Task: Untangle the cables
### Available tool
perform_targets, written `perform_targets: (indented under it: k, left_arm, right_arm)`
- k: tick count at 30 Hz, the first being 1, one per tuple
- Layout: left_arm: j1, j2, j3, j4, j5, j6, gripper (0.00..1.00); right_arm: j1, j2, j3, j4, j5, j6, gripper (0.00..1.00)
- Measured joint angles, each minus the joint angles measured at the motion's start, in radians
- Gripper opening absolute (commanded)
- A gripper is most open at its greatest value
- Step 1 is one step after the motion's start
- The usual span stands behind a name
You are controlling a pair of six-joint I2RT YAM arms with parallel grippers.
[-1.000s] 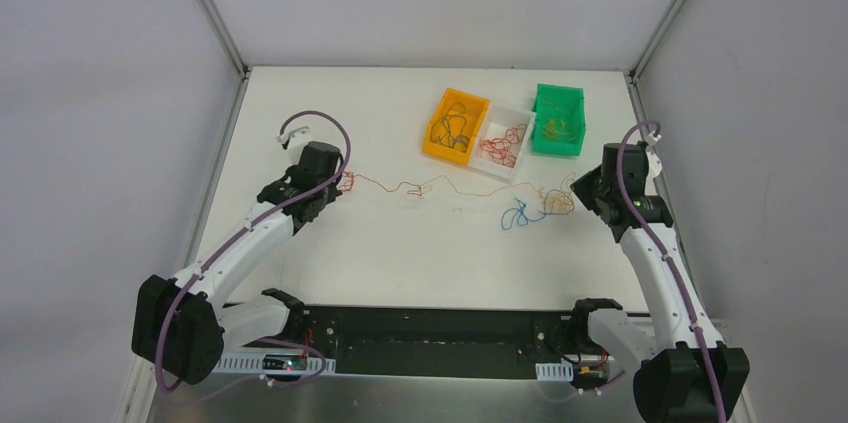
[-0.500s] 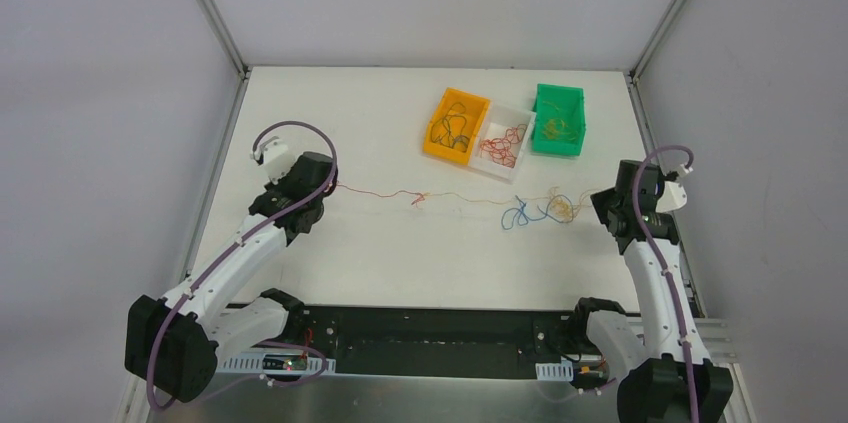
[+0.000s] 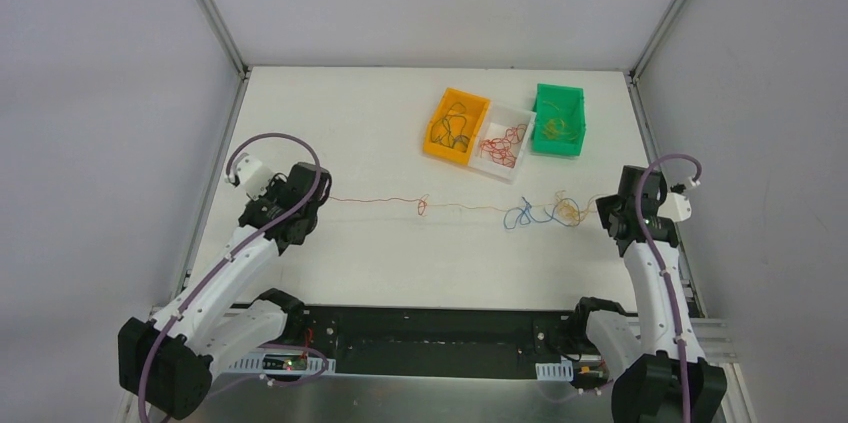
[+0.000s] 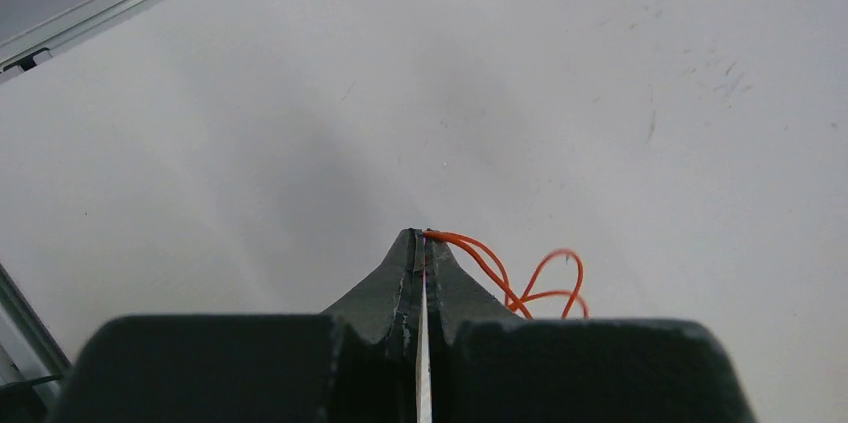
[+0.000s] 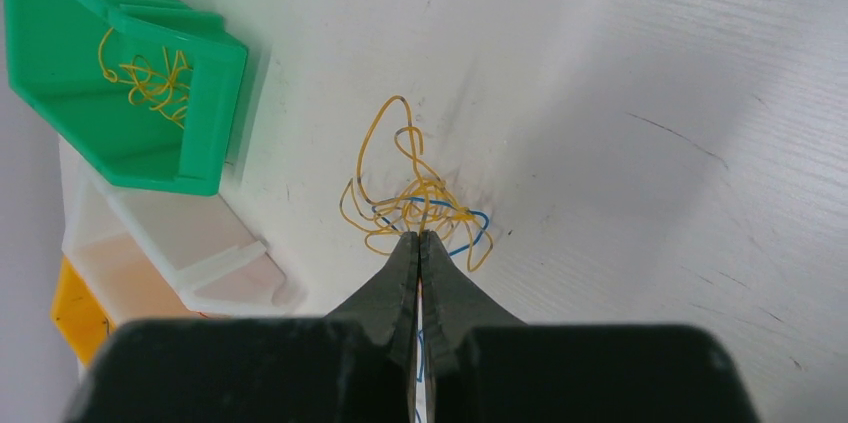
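Observation:
The cables are stretched in one thin line across the table between my two grippers. The line runs from a red-orange strand with a small knot to blue loops and a yellow curl. My left gripper is shut on the orange end; the left wrist view shows orange wire coming out of the closed tips. My right gripper is shut on the yellow and blue clump, which fans out just past its tips.
Three bins stand at the back: orange, white and green, each holding sorted wires. The green bin and white bin lie left of my right gripper. Metal frame rails edge the table on both sides.
Both grippers have moved outward and toward the near edge. The slack, wavy strand between them is now pulled nearly straight, and the blue and yellow loops have barely shifted.

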Motion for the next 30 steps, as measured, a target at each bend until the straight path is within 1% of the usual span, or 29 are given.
perform_targets:
  k: [6,9,11,13,14,15,16,17,19,20,21,23,25,30]
  left_arm:
    - [0.000,-0.134,-0.032,-0.026,-0.044,-0.061,0.00]
    - [0.000,-0.172,-0.041,-0.032,-0.050,-0.076,0.00]
    - [0.000,-0.185,-0.041,-0.035,-0.049,-0.080,0.00]
    - [0.000,-0.187,-0.041,-0.032,-0.034,-0.074,0.00]
    - [0.000,-0.185,-0.041,-0.026,-0.015,-0.061,0.00]
    - [0.000,-0.182,-0.040,-0.016,0.003,-0.043,0.00]
    - [0.000,-0.175,-0.039,-0.002,0.032,-0.016,0.00]
    - [0.000,-0.167,-0.037,0.024,0.069,0.024,0.00]
    - [0.000,-0.149,-0.032,0.075,0.147,0.095,0.00]
    - [0.000,-0.140,-0.029,0.103,0.188,0.137,0.00]
    - [0.000,-0.134,-0.028,0.134,0.235,0.176,0.00]
    - [0.000,-0.126,-0.027,0.195,0.323,0.246,0.00]
    - [0.000,-0.124,-0.027,0.245,0.410,0.304,0.00]
    - [0.000,-0.130,-0.027,0.341,0.561,0.392,0.00]
  right_arm:
    - [-0.025,0.000,0.000,0.000,-0.007,-0.005,0.00]
    - [-0.027,0.000,0.000,0.003,-0.026,-0.022,0.00]
    - [-0.028,0.003,0.000,0.016,-0.064,-0.048,0.00]
    - [-0.029,0.010,0.000,0.040,-0.131,-0.084,0.00]
    - [-0.029,0.014,-0.002,0.056,-0.177,-0.104,0.02]
    - [-0.029,0.018,-0.004,0.070,-0.215,-0.120,0.05]
    - [-0.028,0.021,-0.007,0.087,-0.259,-0.137,0.11]
    - [-0.025,0.024,-0.008,0.096,-0.291,-0.153,0.19]
    - [-0.011,0.025,-0.010,0.119,-0.348,-0.182,0.48]
    - [-0.003,0.024,-0.010,0.126,-0.363,-0.194,0.59]
    - [0.011,0.024,-0.010,0.134,-0.379,-0.211,0.64]
    - [0.047,0.021,-0.010,0.143,-0.396,-0.243,0.68]
    - [0.085,0.015,-0.010,0.147,-0.406,-0.274,0.69]
    - [0.198,0.019,-0.003,0.156,-0.412,-0.340,0.72]
